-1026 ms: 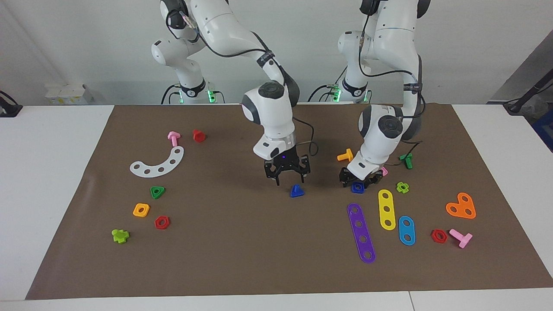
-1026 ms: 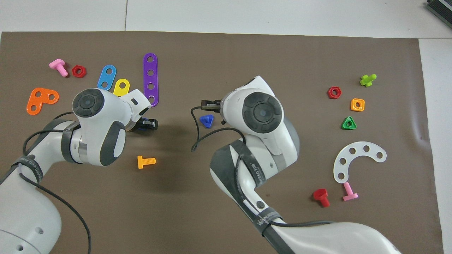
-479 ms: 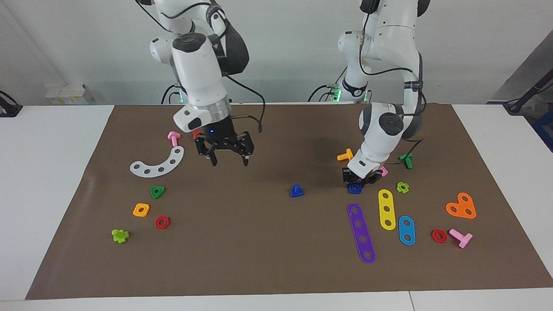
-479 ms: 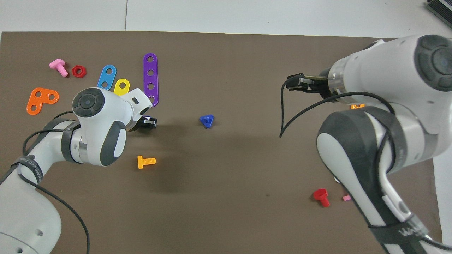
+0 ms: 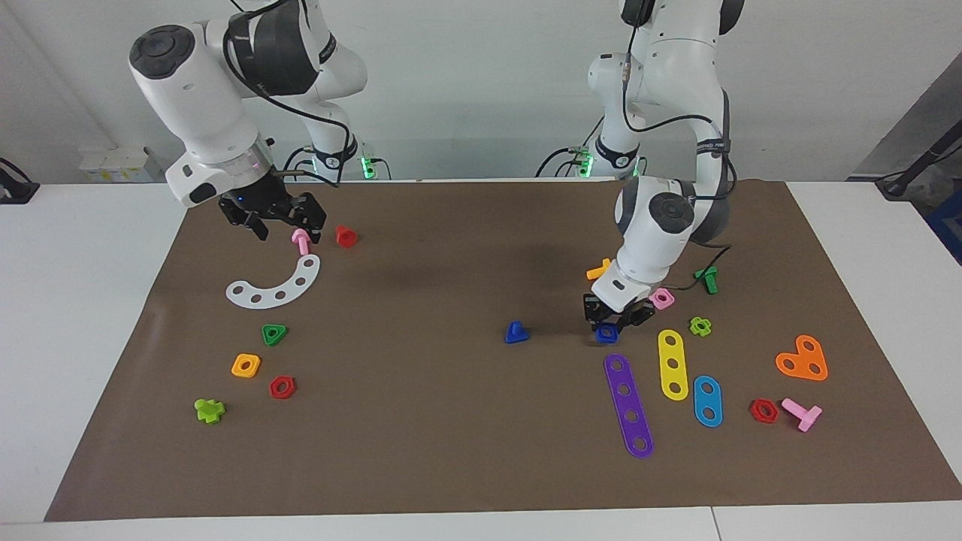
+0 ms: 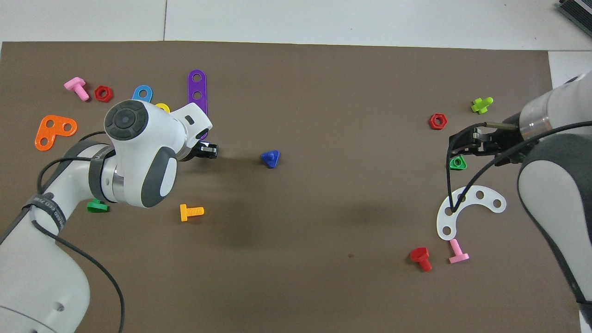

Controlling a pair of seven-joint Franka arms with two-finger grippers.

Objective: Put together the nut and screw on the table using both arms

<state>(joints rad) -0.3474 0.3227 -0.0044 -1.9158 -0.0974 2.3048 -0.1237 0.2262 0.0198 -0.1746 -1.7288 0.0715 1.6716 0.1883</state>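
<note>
Right of centre, facing view: left gripper (image 5: 610, 321) has just clenched onto the small dark-blue plastic square nut (image 5: 607, 333), barely off the brown-matted surface (image 5: 451, 451).
Upper left: right gripper (image 5: 274, 218) has withdrawn, fingers spread, empty.
Centre: dark-blue triangular-headed plastic screw (image 5: 516, 332) lies ungrasped.
Meaning: nut secured; screw pickup remains.

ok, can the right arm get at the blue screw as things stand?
Probably yes: the screw lies alone on bare mat mid-table, and the right tool, open, hangs high near the green triangle nut. It only has to travel back.

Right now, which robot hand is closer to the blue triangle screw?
Left. The left gripper, shut on the nut, sits just beside the screw; the right gripper, open, hangs high near the green triangle nut.
</note>
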